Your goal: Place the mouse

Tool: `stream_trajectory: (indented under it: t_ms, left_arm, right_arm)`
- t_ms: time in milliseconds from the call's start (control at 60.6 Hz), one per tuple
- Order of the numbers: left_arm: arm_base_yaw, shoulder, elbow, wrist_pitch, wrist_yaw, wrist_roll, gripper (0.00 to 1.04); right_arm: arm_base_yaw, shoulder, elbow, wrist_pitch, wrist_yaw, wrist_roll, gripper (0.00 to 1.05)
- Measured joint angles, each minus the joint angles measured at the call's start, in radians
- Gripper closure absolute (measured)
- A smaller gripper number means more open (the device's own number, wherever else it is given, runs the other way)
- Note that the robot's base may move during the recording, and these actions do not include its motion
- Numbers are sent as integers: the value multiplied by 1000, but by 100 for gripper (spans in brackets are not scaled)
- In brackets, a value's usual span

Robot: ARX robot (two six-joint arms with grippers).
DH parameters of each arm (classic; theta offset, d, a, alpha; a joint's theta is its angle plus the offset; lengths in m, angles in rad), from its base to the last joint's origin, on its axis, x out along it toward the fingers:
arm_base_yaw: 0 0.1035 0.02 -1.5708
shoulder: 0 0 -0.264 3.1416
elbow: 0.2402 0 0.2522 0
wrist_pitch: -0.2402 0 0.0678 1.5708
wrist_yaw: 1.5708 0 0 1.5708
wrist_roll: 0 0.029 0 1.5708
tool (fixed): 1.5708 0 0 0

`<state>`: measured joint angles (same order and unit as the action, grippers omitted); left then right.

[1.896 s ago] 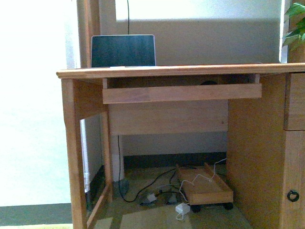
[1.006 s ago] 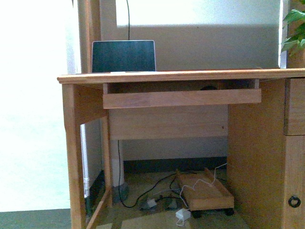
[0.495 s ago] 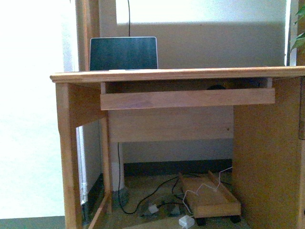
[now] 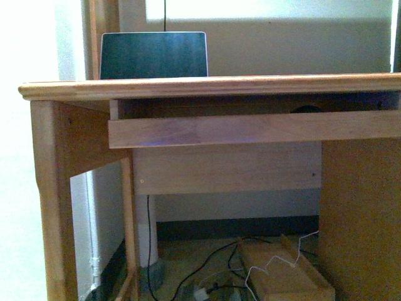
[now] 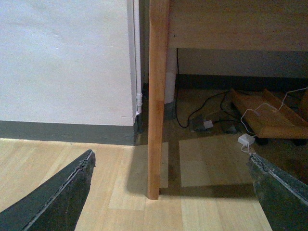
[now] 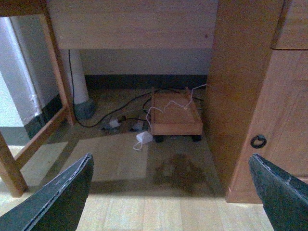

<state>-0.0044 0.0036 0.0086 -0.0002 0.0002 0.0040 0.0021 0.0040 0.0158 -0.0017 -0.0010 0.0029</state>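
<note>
Approach stage — left claw (image 5: 169, 157) and right claw (image 6: 170, 157) spread wide, holding nothing. Mouse (image 4: 306, 109) probably the dark hump behind the tray front (image 4: 250, 128), under the tabletop (image 4: 207, 86). Next: reach in, grasp it.

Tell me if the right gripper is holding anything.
No, the right gripper is open, its fingers spread wide apart with nothing gripped between them.
</note>
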Motion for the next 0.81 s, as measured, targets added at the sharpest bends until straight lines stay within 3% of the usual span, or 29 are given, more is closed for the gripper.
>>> stream_trajectory:
  t_ms: [808]
  left_arm:
    - [0,0,0,0,0,0,8]
  right_arm:
    - [0,0,0,0,0,0,7]
